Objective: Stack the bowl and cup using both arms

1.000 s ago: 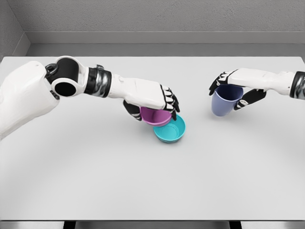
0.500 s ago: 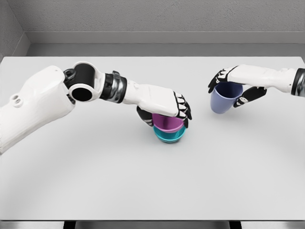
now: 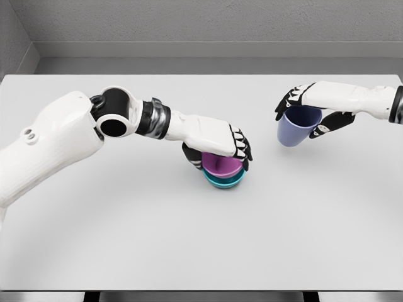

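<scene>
The fingers (image 3: 240, 146) of the left hand (image 3: 217, 139) curl over the rim of the purple bowl (image 3: 220, 165), seated upright, mouth up, in the teal bowl (image 3: 223, 181) at mid-worktop (image 3: 189, 239). The right hand (image 3: 312, 107) has its fingers wrapped around the blue cup (image 3: 295, 129), held clear of the worktop, well apart from the stack. Judged progress: bowls nested, cup unplaced; its long axis tilts slightly, opening up.

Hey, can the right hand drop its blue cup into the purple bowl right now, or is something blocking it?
Probably not yet. The left hand lies over the purple bowl, fingers wrapped on its rim, covering the opening. The right hand holds the blue cup well off to the side.
</scene>
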`<act>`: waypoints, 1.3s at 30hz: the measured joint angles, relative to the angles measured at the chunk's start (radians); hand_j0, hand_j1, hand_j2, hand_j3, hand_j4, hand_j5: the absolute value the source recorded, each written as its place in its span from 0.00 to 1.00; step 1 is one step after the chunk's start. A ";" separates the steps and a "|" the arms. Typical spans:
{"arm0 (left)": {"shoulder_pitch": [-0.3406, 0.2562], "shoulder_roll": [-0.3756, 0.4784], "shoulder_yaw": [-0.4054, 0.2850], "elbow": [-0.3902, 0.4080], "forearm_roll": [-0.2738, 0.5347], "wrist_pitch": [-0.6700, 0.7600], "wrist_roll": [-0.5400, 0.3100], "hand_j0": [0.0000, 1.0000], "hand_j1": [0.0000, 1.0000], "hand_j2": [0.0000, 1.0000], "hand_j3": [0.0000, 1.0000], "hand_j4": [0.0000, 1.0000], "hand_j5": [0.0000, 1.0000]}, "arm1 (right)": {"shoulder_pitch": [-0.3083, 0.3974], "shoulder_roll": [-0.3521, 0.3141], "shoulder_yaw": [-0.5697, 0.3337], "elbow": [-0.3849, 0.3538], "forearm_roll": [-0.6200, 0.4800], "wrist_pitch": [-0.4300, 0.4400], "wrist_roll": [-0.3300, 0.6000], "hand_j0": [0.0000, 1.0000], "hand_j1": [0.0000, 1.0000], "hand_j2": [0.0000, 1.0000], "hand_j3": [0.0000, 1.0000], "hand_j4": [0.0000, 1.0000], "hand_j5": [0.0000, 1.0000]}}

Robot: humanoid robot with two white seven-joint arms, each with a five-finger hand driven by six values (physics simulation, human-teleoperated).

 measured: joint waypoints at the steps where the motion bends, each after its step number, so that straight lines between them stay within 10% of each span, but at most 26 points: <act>1: 0.000 0.000 0.000 0.000 -0.001 0.000 0.000 0.81 0.81 0.81 0.81 0.81 0.81 | 0.000 -0.001 0.000 -0.005 0.000 0.000 0.000 0.65 0.65 0.65 0.65 0.65 0.65; 7: 0.003 0.000 0.001 0.001 -0.006 0.000 0.000 0.99 0.99 0.99 0.99 0.99 0.99 | -0.015 -0.007 0.000 -0.021 0.000 -0.001 0.000 0.65 0.65 0.65 0.65 0.65 0.65; 26: 0.024 0.033 0.042 -0.075 -0.006 0.000 0.000 1.00 1.00 1.00 1.00 1.00 1.00 | -0.032 -0.019 0.000 -0.038 -0.006 0.000 -0.001 0.65 0.65 0.65 0.65 0.65 0.65; 34: 0.107 0.150 0.221 -0.182 0.023 0.000 0.000 1.00 1.00 1.00 1.00 1.00 1.00 | -0.037 -0.014 -0.001 -0.038 -0.006 0.000 -0.001 0.65 0.65 0.65 0.65 0.65 0.65; 39: 0.313 0.260 0.474 -0.208 0.075 -0.002 0.000 1.00 1.00 1.00 1.00 1.00 1.00 | -0.051 -0.009 -0.001 -0.038 -0.005 0.000 0.000 0.65 0.65 0.65 0.65 0.65 0.65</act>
